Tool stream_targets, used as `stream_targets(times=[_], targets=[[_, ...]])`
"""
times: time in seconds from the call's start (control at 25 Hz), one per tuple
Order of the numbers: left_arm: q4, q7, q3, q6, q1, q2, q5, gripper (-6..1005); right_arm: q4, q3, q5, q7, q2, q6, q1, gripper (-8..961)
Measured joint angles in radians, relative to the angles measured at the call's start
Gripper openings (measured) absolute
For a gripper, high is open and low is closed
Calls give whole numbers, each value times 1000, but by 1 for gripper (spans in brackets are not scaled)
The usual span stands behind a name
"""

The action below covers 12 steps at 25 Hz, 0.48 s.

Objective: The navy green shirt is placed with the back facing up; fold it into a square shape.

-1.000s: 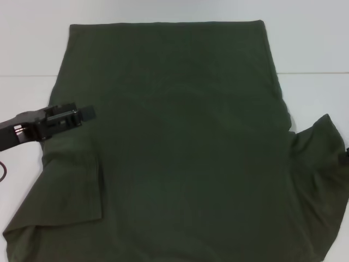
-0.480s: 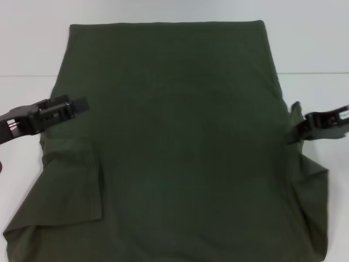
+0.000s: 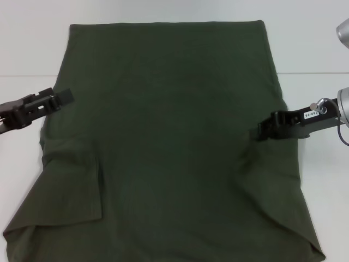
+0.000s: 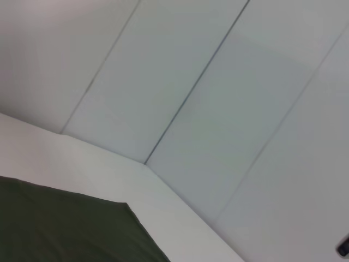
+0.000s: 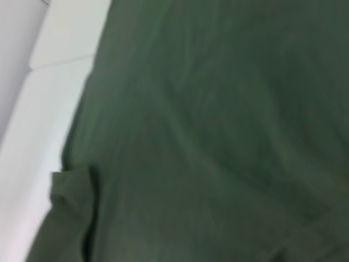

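The navy green shirt (image 3: 169, 125) lies flat on the white table, plain side up, and fills most of the head view. Its left sleeve (image 3: 73, 188) is folded inward onto the body. My right gripper (image 3: 263, 131) is over the shirt's right side, shut on the right sleeve's cloth, which is drawn inward with creases running down from the grip. My left gripper (image 3: 64, 97) hovers at the shirt's left edge, holding no cloth. A corner of the shirt (image 4: 60, 229) shows in the left wrist view. The right wrist view is filled with the shirt (image 5: 218, 136).
White table (image 3: 27, 49) shows on both sides of the shirt and behind it. A seam line crosses the table in the upper third of the head view. The wall panels (image 4: 218, 109) stand beyond the table's far edge.
My right gripper came in from the right edge, pulling the right sleeve inward over the shirt's body. My left gripper drew back a little to the left, still over the shirt's edge.
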<state>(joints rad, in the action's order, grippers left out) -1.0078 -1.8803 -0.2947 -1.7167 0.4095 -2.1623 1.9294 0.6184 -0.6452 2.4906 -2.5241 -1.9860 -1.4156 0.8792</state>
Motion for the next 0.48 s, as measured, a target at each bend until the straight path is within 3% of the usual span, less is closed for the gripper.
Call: stream_targets(times=[0.28,0.36,0.48], targets=[[-12,-112,8,3,-2,26,28,887,-9,7,-154,60,26,-12,-49,186],[-36,-188,16,-14,-3,37,77,887,0,7,-200,60,40,-16,-64,282],[-113,-385,40,-108,-4,66,254,887,14,4,-232,51,65,-22,-74,425]])
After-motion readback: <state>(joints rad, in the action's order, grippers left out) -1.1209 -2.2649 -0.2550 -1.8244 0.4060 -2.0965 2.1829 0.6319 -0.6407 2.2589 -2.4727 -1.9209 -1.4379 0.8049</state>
